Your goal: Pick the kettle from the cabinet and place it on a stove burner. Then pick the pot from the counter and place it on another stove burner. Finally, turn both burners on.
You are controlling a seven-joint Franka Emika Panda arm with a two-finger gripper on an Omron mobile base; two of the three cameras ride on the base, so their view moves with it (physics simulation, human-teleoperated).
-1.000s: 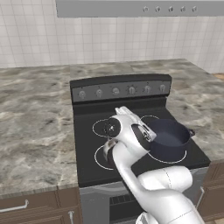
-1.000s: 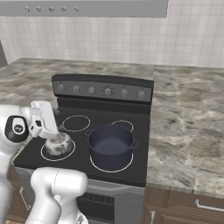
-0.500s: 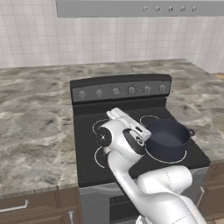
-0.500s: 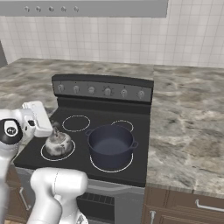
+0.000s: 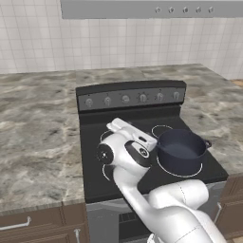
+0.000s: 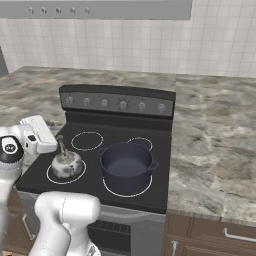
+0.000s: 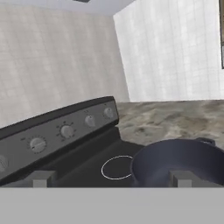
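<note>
Pot (image 7: pixel 183 168) — just beyond gripper (image 7: pixel 111 178) (open)

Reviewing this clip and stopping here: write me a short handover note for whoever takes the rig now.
Gripper: open, holding nothing, raised over the stove and looking toward the knobs.
Kettle: on the front left burner.
Pot: on the front right burner.
Done: both vessels are placed on separate burners.
Left: turn on both burners at the control panel; whether any knob is already turned cannot be told.
</note>
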